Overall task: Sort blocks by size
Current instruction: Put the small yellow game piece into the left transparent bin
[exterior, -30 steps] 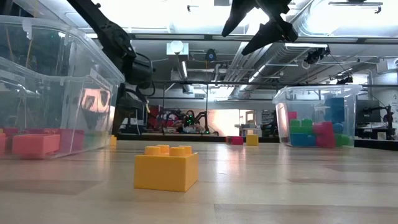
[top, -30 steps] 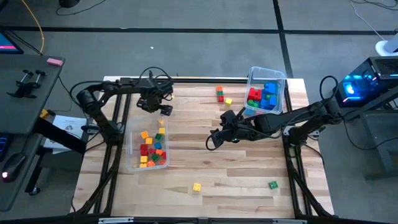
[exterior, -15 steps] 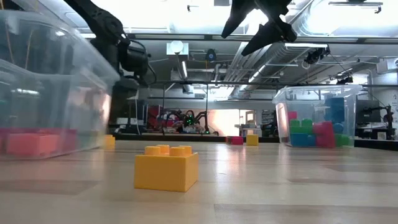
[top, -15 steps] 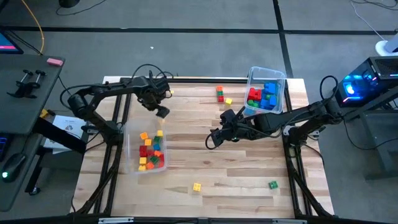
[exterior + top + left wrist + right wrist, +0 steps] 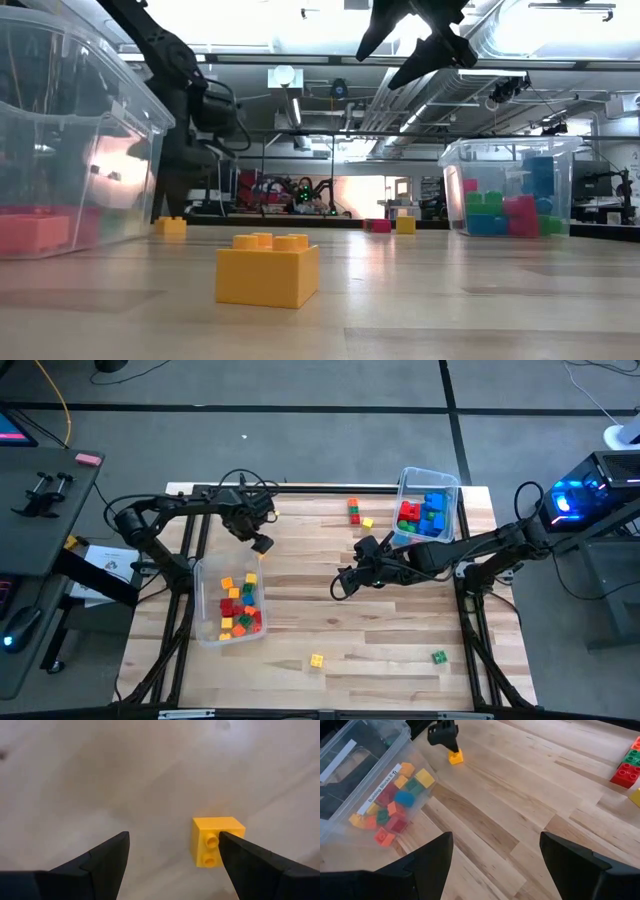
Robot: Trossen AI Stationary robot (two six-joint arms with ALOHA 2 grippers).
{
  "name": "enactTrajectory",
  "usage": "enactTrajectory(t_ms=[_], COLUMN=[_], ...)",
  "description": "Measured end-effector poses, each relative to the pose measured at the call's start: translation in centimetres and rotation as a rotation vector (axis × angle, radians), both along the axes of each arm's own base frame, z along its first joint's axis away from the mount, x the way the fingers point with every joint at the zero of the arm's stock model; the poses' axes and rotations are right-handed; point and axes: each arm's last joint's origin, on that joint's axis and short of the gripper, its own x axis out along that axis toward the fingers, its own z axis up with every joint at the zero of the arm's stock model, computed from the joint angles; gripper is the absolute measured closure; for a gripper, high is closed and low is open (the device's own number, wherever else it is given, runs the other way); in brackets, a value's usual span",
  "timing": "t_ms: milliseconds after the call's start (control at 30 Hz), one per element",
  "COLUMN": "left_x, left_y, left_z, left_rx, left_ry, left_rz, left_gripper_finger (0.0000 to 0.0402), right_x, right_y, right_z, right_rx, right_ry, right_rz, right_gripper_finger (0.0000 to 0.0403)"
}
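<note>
My left gripper [image 5: 258,542] points down over the far left of the table, open, just above the wood. A small yellow block [image 5: 215,841] lies on the table under it, close beside one finger [image 5: 250,862]; whether that finger touches it I cannot tell. The same yellow block [image 5: 455,756] shows under the left gripper [image 5: 442,734] in the right wrist view. A clear bin [image 5: 205,632] at the left holds several small blocks [image 5: 238,605]. A second clear bin [image 5: 452,488] at the far right holds larger blocks [image 5: 422,513]. My right gripper [image 5: 340,588] hangs open, high over the table's middle.
Loose blocks lie on the wood: a red, green and orange row [image 5: 353,510] and a yellow one [image 5: 367,522] at the far edge, a yellow one [image 5: 316,659] and a green one [image 5: 438,656] near the front edge. The table's middle is bare wood.
My left gripper has rolled about its own axis and stayed low over the yellow block. The left clear bin has slid a little toward the table's left and near edges, which leaves the yellow block in plain sight in the low view.
</note>
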Motion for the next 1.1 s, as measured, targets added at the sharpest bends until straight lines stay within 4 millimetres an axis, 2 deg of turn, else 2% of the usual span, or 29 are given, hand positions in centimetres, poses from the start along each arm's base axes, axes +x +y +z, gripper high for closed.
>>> enactTrajectory(t_ms=[333,433,600,667,933,1100], left_x=[0.6,0.8,1.5,1.7,1.4,1.8], left_y=[2.0,2.8,3.2,3.3,2.5,2.1], left_z=[0.3,1.4,3.8,4.1,1.2,0.6], left_rx=[0.171,0.202,0.191,0.198,0.156,0.175], left_ry=[-0.028,-0.026,-0.092,-0.111,-0.063,-0.105], left_rz=[0.038,0.052,-0.104,-0.105,-0.071,-0.077], left_gripper_finger=[0.0108,0.0108,0.0108,0.0108,0.0108,0.0108], right_x=[0.0,0.0,0.0,0.0,0.0,0.0], right_y=[0.0,0.0,0.0,0.0,0.0,0.0], right_z=[0.0,0.0,0.0,0.0,0.0,0.0], right_rx=[0.002,0.003,0.003,0.003,0.002,0.0], right_ry=[-0.004,-0.004,-0.005,-0.005,-0.003,0.0], right_rz=[-0.001,-0.002,-0.002,-0.002,-0.001,0.001], right_gripper_finger=[0.0107,0.0107,0.0107,0.0107,0.0107,0.0107])
